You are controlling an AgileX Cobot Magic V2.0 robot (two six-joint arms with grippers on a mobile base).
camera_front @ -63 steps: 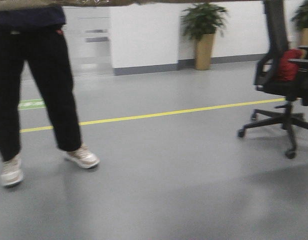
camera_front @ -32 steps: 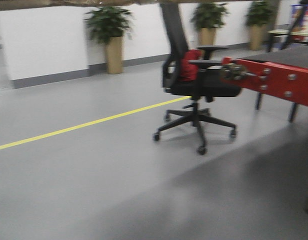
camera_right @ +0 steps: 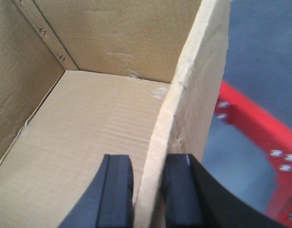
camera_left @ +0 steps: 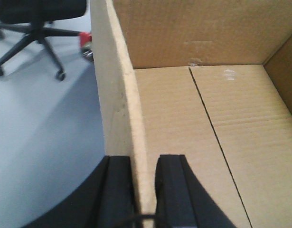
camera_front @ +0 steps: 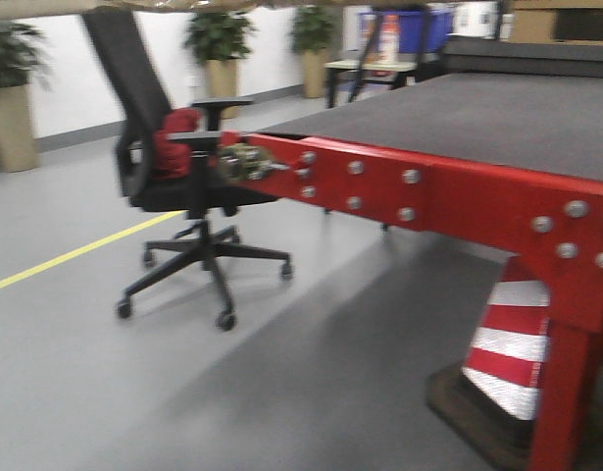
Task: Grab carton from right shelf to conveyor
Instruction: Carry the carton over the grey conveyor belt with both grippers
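Note:
The carton is a plain brown cardboard box, open at the top. My left gripper (camera_left: 143, 164) is shut on its left wall (camera_left: 117, 90), one finger inside, one outside. My right gripper (camera_right: 148, 164) is shut on its right wall (camera_right: 198, 71) the same way. The carton's floor (camera_right: 89, 133) is bare. Its taped bottom edge (camera_front: 134, 5) shows along the top of the front view. The conveyor, a dark grey belt (camera_front: 477, 113) on a red bolted frame (camera_front: 428, 196), stands ahead at the right. Its red frame (camera_right: 250, 128) lies below the carton's right wall. The right shelf is out of view.
A black office chair (camera_front: 183, 186) with a red item on it stands left of the conveyor's end, and shows in the left wrist view (camera_left: 36, 19). A red-and-white cone (camera_front: 507, 343) sits under the conveyor. A yellow floor line (camera_front: 66, 255), potted plants (camera_front: 218, 49) and a table stand behind.
The front view has swung right: the person's legs left the frame, the chair slid left, and the red conveyor came in and now fills the right. Both grippers keep hold of the carton.

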